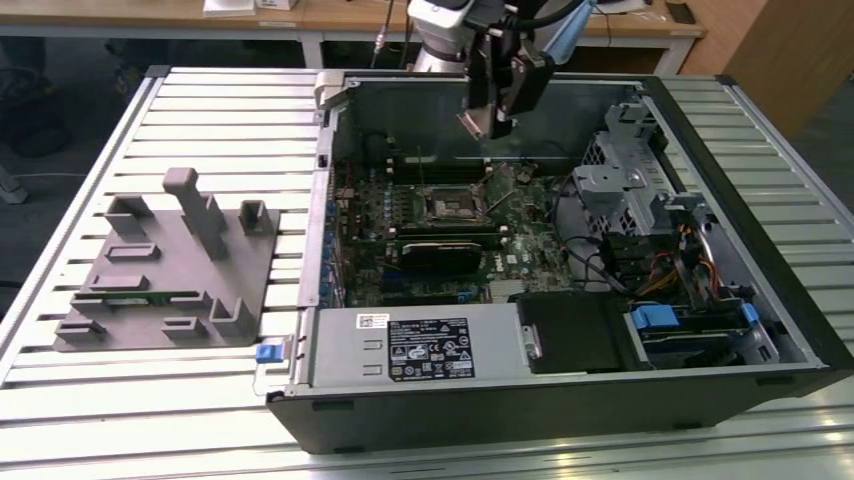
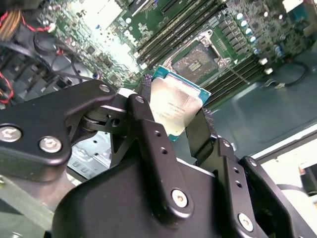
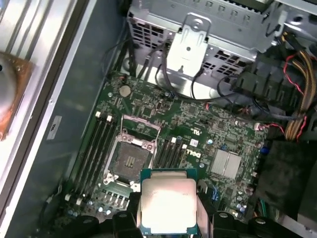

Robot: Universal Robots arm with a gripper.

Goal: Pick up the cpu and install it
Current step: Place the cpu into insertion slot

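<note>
Silvery-white, the small flat square cpu is sitting pinched by its edges between your black gripper's fingers, hanging over the green motherboard near the open black socket frame. You are risking bent socket pins if it is going down tilted or offset, since the edge hold is looking slim.

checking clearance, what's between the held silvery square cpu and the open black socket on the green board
Nothing solid: in both wrist views the gripper holds the silvery square cpu clear of the open black socket, bare air between.
</note>
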